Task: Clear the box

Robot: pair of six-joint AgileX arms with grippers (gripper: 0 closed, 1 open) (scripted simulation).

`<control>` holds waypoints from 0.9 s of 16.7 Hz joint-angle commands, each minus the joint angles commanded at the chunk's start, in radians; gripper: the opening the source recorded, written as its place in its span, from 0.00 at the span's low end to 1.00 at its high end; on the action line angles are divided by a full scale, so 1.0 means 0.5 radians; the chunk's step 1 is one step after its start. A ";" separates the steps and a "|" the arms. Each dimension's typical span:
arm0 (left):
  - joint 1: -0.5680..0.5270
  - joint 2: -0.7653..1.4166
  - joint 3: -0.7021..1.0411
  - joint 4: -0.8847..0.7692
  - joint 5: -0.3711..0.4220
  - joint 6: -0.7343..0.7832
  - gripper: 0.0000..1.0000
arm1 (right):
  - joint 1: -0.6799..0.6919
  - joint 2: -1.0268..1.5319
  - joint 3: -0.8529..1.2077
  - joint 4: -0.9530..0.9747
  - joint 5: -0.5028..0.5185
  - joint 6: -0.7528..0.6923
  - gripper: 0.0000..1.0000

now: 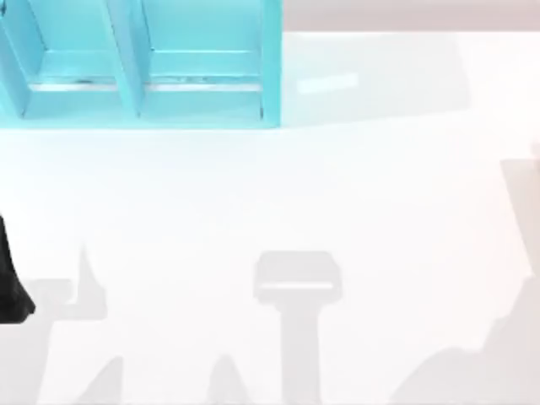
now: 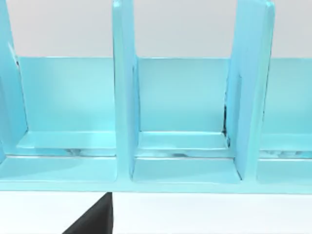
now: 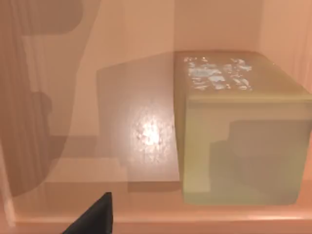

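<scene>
The right pincer (image 3: 97, 214) looks into a tan box (image 3: 58, 146) at a pale block (image 3: 239, 131) sitting against one wall; I cannot tell whether either pincer is open. Reaching for the block looks like the step in hand. The next move needs a clean descent between walls. The left pincer (image 2: 95, 219) faces the blue rack (image 1: 143, 63) at the tabletop's (image 1: 270, 202) far left; open tabletop lies right.

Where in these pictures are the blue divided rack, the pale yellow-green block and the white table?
blue divided rack (image 2: 124, 97): left wrist view, on an upright divider.
pale yellow-green block (image 3: 243, 146): right wrist view, on its near side face.
white table (image 1: 253, 194): top view, on bare surface.
</scene>
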 joint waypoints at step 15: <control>0.000 0.000 0.000 0.000 0.000 0.000 1.00 | -0.003 0.195 -0.494 0.716 0.000 0.000 0.85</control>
